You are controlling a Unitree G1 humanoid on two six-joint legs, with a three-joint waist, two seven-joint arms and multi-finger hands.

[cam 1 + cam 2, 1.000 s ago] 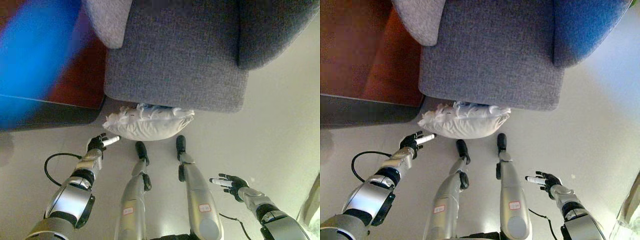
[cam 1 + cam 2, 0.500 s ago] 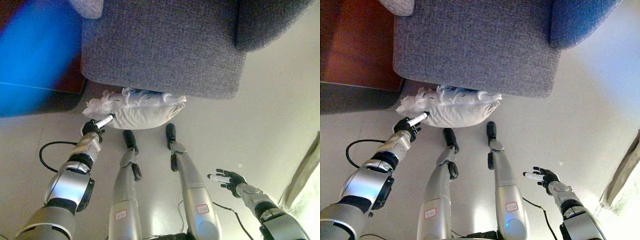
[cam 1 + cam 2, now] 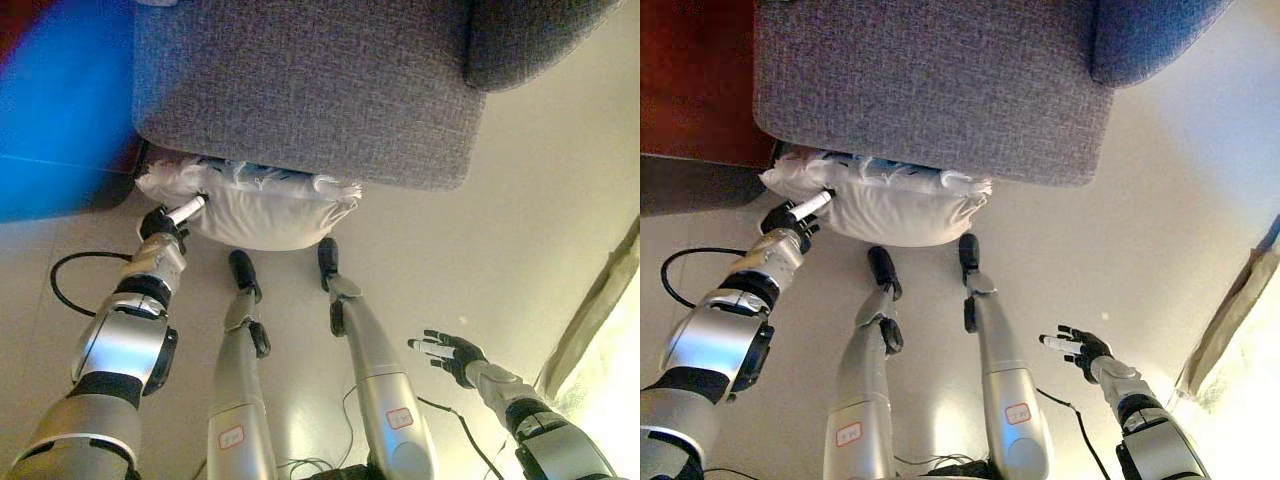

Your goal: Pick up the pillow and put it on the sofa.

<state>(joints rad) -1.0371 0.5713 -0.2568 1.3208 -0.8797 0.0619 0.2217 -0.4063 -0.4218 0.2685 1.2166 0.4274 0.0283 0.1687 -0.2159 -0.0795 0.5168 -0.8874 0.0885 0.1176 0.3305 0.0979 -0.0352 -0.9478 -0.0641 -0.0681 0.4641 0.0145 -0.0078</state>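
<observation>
A white pillow (image 3: 258, 207) lies on the floor against the front of the grey sofa (image 3: 310, 85), partly tucked under its front edge. My left hand (image 3: 163, 220) is at the pillow's left end, with a white-tipped finger straight and touching the fabric. My right hand (image 3: 449, 353) is low at the right, fingers spread, well apart from the pillow and holding nothing. The same scene shows in the right eye view, with the pillow (image 3: 890, 205) and left hand (image 3: 790, 217).
A dark reddish-brown piece of furniture (image 3: 685, 90) stands left of the sofa. A pale curtain (image 3: 600, 330) hangs at the right edge. Pale floor (image 3: 520, 230) stretches to the right of the sofa.
The camera has shifted, so the sofa and pillow sit further left in view. My left hand has reached forward from short of the pillow onto its left end. The right hand stays spread.
</observation>
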